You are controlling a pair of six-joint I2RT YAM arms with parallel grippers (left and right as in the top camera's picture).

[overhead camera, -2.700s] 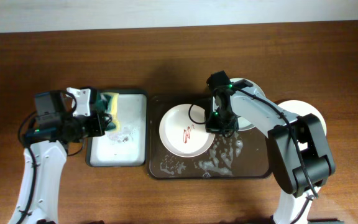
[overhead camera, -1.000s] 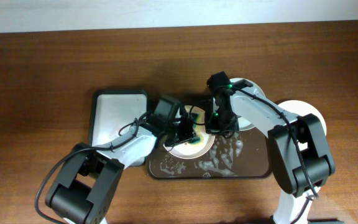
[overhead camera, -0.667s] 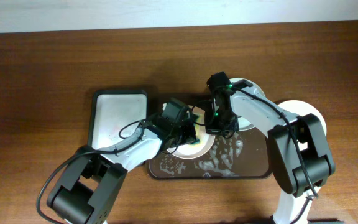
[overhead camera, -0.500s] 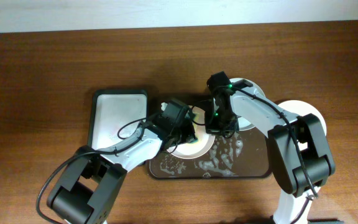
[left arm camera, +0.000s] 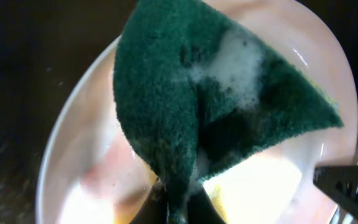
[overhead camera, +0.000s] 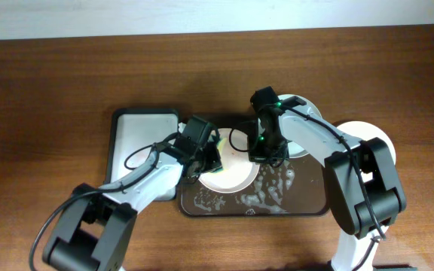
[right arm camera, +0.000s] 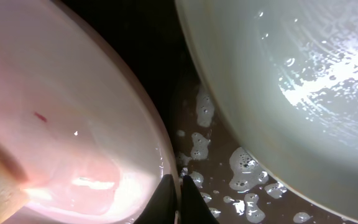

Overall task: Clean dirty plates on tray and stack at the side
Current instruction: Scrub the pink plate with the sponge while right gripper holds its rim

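The white plate [overhead camera: 232, 175] lies in the left half of the dark brown tray [overhead camera: 307, 203], near the middle of the overhead frame. The left gripper [overhead camera: 209, 154] is clenched on a folded green-and-yellow sponge [overhead camera: 218, 141] and presses it against the plate's upper-left part. In the left wrist view the sponge [left arm camera: 210, 106] fans out from the pinched fingertips at the bottom edge, with suds on its green face, and covers much of the wet plate [left arm camera: 86, 155]. The right gripper [overhead camera: 262, 154] is closed on the plate's right rim. In its own wrist view the fingers [right arm camera: 166, 193] meet over that rim at the bottom centre, and a tiny red fleck [right arm camera: 39, 116] is left on the plate [right arm camera: 73, 74]. To the right is the grey-green plate [right arm camera: 291, 93], wet and just apart from it, with foam [right arm camera: 197, 146] on the tray floor between them. A third plate [overhead camera: 371, 139], white, sits off the tray at the right. The white-lined sponge tray [overhead camera: 138, 139] is just left of the brown one. A few seconds earlier the left arm held the sponge over that sponge tray and a red smear marked the plate. A second ago the sponge was nearer the plate's centre. The right gripper's hold is unchanged.
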